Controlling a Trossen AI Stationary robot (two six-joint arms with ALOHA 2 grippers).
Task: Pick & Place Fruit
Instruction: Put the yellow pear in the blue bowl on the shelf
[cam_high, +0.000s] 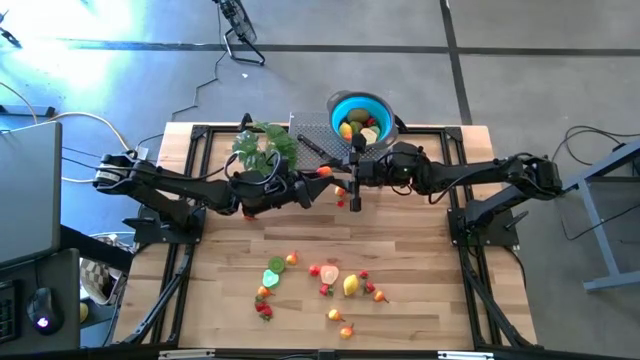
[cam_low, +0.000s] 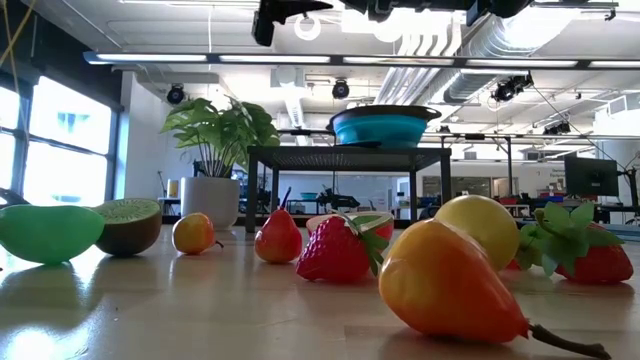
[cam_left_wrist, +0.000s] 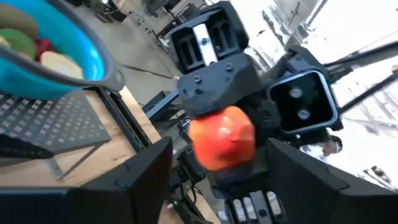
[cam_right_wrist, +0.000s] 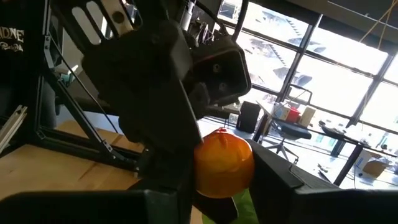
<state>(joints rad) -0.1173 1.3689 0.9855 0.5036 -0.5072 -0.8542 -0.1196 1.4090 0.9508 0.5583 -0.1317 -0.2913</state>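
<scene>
Both arms meet in the air over the middle of the table (cam_high: 420, 300), tips facing each other. One orange fruit (cam_right_wrist: 222, 160) sits right btwn them.

The right gripper (cam_high: 350, 178) is pinched narrow on that orange fruit; both its fingers touch the sides. The left gripper (cam_high: 308, 185) stands wide around the same fruit, w/ gaps on both sides, so I think it isn't holding it. Looks to me like a hand-off, left to right.

What matters next: the blue bowl (cam_high: 335, 105) is near the right gripper, toward the far edge of the table and a bit to the right arm's side. It sits up on a black rack (cam_high: 315, 130). So the right arm is the nearer one, and it must go back and over the rim. The fruit is round, no real long side, so turning it shouldn't matter. Left should back off first, I think, or they bump.

Counts: 2 arms, 1 bowl, 1 plant (cam_high: 265, 148), 1 fruit in the air. The fruit on the table (cam_high: 350, 285) is approx. 12 pcs toward the front edge, plus a couple right under the grippers; some are too small to be sure. The bowl has a few pcs in it, yellow, green, red; can't count them.
</scene>
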